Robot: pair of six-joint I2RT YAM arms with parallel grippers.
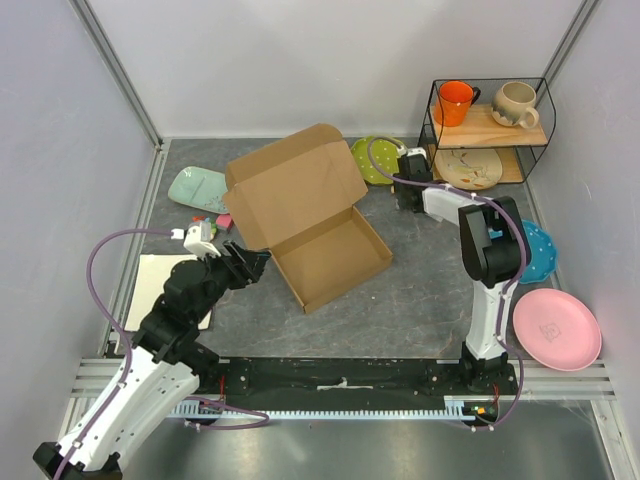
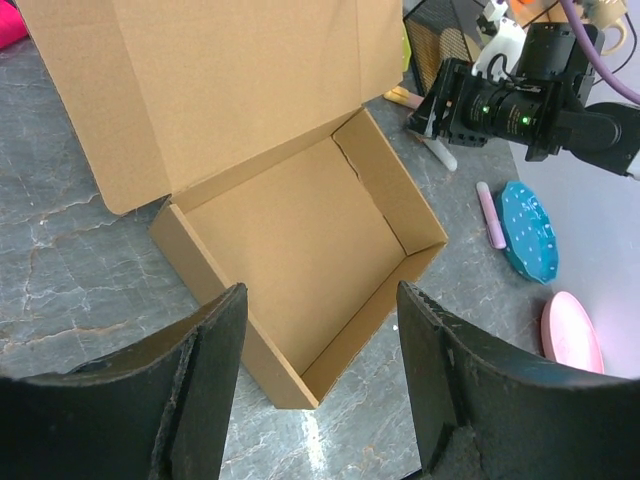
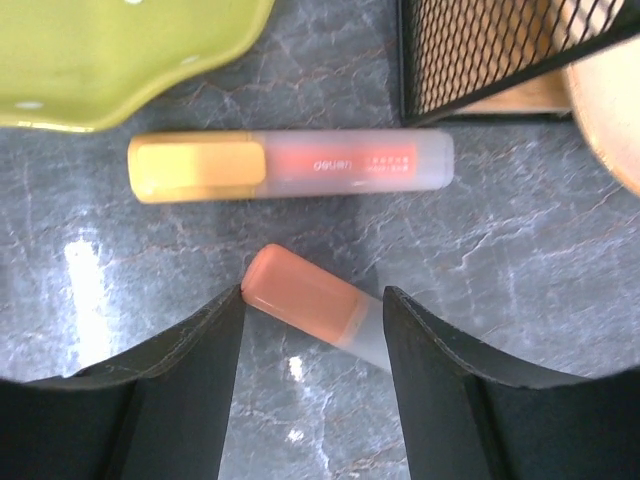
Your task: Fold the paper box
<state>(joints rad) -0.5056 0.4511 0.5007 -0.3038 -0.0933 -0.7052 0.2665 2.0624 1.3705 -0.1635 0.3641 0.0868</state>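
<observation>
The paper box [image 1: 322, 240] is brown cardboard in the middle of the table, its tray formed and its lid [image 1: 290, 185] standing open toward the back left. My left gripper [image 1: 252, 264] hovers open by the tray's near left corner. In the left wrist view that corner of the box [image 2: 300, 260] shows between the spread fingers [image 2: 205, 385], which hold nothing. My right gripper [image 1: 408, 190] is apart from the box, at the back right. It stands open over an orange-capped marker [image 3: 305, 298] lying slantwise between its fingers, with the cap against the left fingertip.
A yellow-capped marker [image 3: 290, 165] lies just beyond, by a green plate [image 3: 120, 50] and a wire rack [image 1: 490, 125] holding mugs and a plate. A white board [image 1: 160, 275] and a teal dish [image 1: 198, 187] lie left. A blue plate [image 1: 540, 250] and a pink plate [image 1: 556, 328] lie right.
</observation>
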